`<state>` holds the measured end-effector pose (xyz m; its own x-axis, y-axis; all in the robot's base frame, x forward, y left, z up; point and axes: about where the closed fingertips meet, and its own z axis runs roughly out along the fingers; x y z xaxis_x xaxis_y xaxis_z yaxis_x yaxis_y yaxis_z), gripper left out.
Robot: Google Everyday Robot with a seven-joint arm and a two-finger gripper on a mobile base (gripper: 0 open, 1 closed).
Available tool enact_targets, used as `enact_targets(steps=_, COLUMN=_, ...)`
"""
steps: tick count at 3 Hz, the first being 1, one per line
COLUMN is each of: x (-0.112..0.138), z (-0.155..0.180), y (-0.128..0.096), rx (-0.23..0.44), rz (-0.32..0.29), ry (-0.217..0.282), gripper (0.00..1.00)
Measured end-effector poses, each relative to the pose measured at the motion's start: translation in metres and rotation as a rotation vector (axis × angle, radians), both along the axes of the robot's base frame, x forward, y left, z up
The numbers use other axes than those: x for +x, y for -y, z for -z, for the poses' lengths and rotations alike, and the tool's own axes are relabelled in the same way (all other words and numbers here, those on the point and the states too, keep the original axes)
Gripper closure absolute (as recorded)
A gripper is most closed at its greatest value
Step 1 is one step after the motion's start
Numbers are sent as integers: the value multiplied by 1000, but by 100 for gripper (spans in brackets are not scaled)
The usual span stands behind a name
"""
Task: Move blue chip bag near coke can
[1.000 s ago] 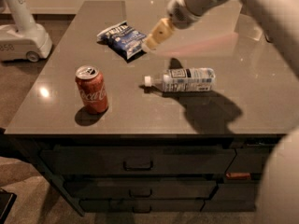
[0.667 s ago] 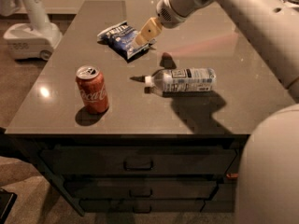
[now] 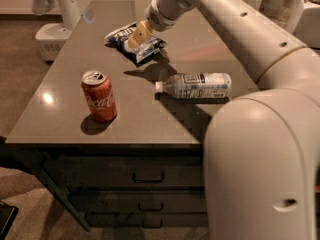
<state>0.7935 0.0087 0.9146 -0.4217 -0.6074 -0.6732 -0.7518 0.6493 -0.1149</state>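
Grey tabletop (image 3: 55, 115), seen from above, fills centre-left of frame.

- Gripper (image 3: 133, 40): upper centre, tan tip down over the blue chip bag (image 3: 151, 48), at or just above its middle. Contact not clear. Open/closed: open.
- Blue chip bag: lies flat near table's far edge, under gripper. Long axis runs upper left to lower right in frame, with pale ends at each side.
- Clear plastic bottle (image 3: 196, 85): on its side, right of centre, below bag. White cap points left.
- Coke can (image 3: 99, 95): upright, lower left of bag, well apart from it. Bottle cap sits off to the right of the stretch between bag and can.
- Drawers (image 3: 147, 174): under table front.
- White robot base (image 3: 50, 36): upper left, on floor beside table.
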Motion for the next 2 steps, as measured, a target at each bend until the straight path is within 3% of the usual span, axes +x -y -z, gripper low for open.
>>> enact_targets(steps=2, x=30, z=37, y=-24, rx=-43, rz=0, ry=-54, gripper=0)
